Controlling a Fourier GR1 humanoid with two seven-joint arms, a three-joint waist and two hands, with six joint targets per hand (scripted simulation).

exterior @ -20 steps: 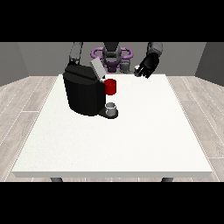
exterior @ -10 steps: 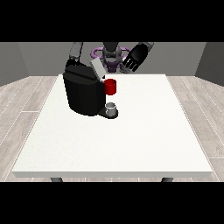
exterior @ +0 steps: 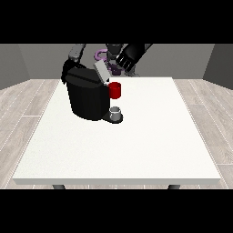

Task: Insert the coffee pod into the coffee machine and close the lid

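**Above the machine's raised lid, hand bringing the pod to the red holder**

Just below and to the view-left of my hand at the view's right [exterior: 128,59] sits the coffee machine [exterior: 87,98], black, on the white table [exterior: 136,145]. Its lid [exterior: 101,72] stands tilted up, a pale flap nearest my fingers. I hold the hand high, above and behind the lid, apart from it, so that it can come down to the red pod holder, I judge. Fingers look relaxed, somewhat curled, gripping the pod, though I can't make it out.

Below my hand, at the machine's front, a red thing at the machine [exterior: 115,90]. Under that, a grey thing [exterior: 116,112] sits on the machine's base; can't tell it for the coffee pod, which I judge to be in my hand.

My other hand, at the view's left [exterior: 68,72], is behind the machine's far corner, mostly hidden. Finger state: cannot tell. Probably there to brace the body while the pod goes in.

Judgement: lid not yet shut. Risk: pushing the flap at an angle could shove the whole machine across the table.
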